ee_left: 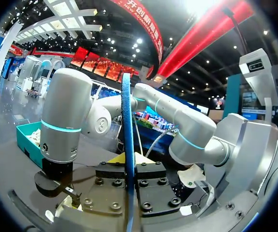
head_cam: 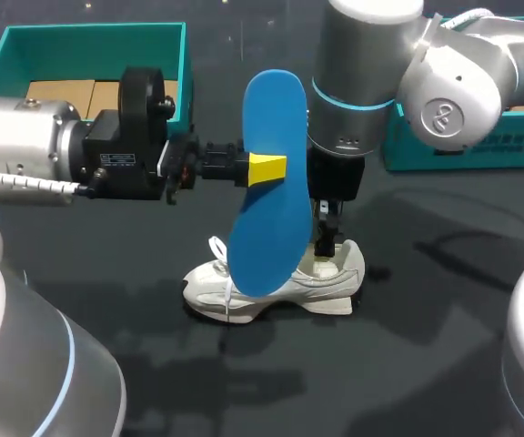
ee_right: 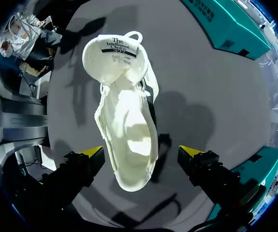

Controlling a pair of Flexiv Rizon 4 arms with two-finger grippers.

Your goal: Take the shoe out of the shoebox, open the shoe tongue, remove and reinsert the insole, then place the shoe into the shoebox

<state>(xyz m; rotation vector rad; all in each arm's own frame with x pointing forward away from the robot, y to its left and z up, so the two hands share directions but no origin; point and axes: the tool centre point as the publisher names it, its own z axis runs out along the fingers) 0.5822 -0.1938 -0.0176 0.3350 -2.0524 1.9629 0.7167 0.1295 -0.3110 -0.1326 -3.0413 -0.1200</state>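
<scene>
Our left gripper is clamped on the upright blue insole, above the white shoe on the table. Our right gripper stands wide apart, with the shoe's heel below its fingers.

One shoe, one insole, two shoeboxes

Head view overhead; right wrist above shoe

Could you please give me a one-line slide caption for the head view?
Left gripper holds the blue insole upright over the white shoe, while the open right gripper hangs over its heel.
</scene>
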